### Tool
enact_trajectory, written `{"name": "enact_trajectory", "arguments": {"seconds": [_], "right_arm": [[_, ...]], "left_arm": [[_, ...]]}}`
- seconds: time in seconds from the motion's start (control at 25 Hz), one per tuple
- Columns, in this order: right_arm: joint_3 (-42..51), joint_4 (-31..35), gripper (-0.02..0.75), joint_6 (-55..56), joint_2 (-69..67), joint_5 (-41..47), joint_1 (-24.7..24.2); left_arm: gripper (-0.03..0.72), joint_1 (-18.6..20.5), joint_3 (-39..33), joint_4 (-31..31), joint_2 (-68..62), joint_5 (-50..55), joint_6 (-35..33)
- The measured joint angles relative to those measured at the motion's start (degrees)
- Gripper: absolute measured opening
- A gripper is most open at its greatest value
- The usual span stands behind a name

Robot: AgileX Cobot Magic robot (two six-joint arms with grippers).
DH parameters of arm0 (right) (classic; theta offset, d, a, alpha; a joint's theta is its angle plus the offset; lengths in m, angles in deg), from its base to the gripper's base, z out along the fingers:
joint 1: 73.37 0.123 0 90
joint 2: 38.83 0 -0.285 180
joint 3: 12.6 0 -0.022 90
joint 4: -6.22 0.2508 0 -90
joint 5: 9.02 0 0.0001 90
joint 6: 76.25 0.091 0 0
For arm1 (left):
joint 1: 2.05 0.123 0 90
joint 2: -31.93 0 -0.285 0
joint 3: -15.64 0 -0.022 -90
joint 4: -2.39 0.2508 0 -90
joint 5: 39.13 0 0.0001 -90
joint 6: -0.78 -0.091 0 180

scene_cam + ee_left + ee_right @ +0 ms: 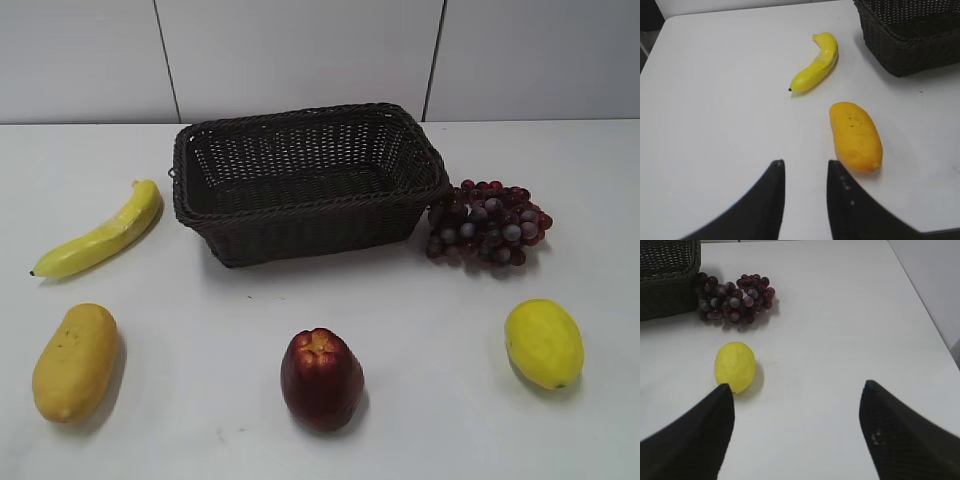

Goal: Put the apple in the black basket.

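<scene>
apple (322, 378) on table, ungrasped; right gripper (797, 390) spread wide.

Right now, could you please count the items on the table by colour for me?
Yellow: 3 (banana, mango, lemon)
Dark red: 2 (apple, grapes)
Black: 1 (basket)
Total: 6

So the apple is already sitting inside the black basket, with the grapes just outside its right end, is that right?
Not quite. The apple is not in the black basket; it stands on the table in front of it, near the front edge, and the basket holds nothing, as the exterior view shows. The grapes do lie just outside the basket's right end.
</scene>
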Motion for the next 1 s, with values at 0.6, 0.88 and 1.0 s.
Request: {"name": "enact_trajectory", "arguments": {"seconds": [0.6,0.88,1.0], "right_arm": [[-0.48,1.59,0.588,0.00,-0.23,-0.87,0.00],[-1.75,6.22,0.650,-3.64,-11.65,-11.80,0.00],[-1.75,7.19,0.658,-3.63,-17.84,-17.64,0.00]], "left_arm": [[0.223,0.00,0.00,0.00,0.00,0.00,0.00],[0.223,0.00,0.00,0.00,0.00,0.00,0.00],[0.223,0.00,0.00,0.00,0.00,0.00,0.00]]}}
